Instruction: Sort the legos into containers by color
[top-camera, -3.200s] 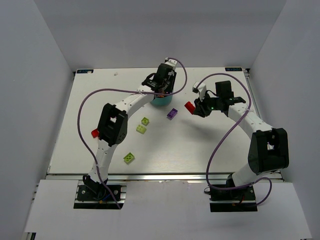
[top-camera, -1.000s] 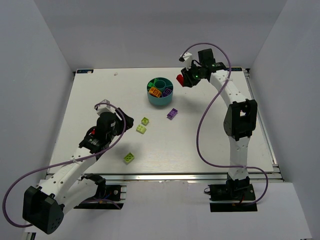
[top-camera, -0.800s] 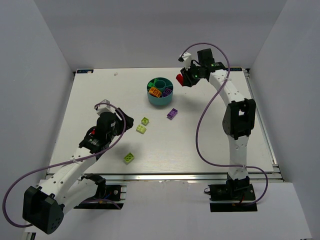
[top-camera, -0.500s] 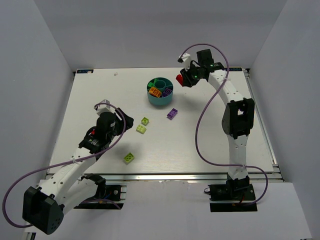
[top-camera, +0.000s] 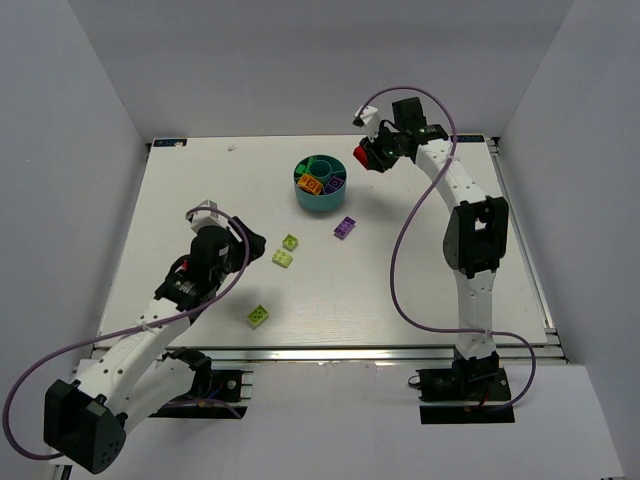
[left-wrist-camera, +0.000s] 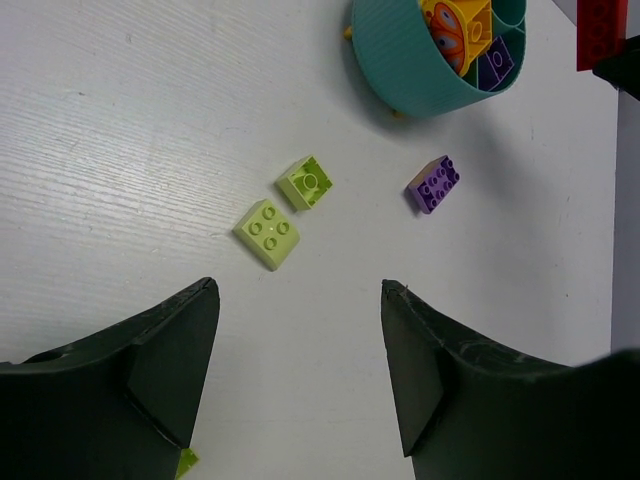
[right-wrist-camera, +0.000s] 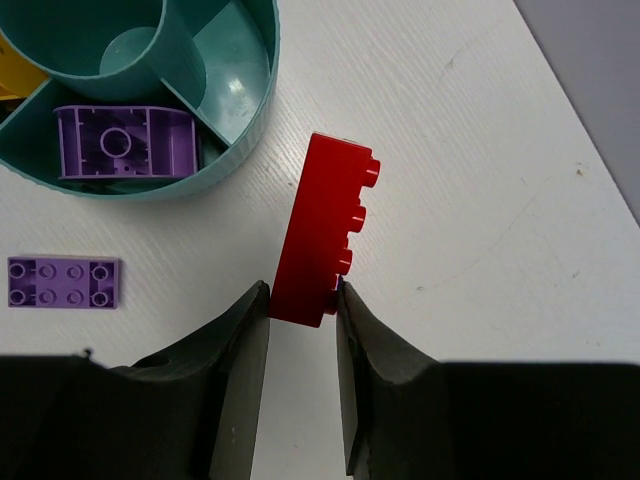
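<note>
Right hand (right-wrist-camera: 300, 296) grips a red lego (right-wrist-camera: 325, 225) beside the teal bowl (right-wrist-camera: 235, 85); left hand (left-wrist-camera: 297, 295) spread wide, empty.

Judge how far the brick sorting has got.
Done: an orange brick and a purple brick lie in the teal bowl. In hand: the right tool grips a red brick beside it. Remaining: a loose purple brick and three lime bricks; the left tool is open.

Red brick (right-wrist-camera: 322, 235), teal bowl (right-wrist-camera: 235, 70)
</note>
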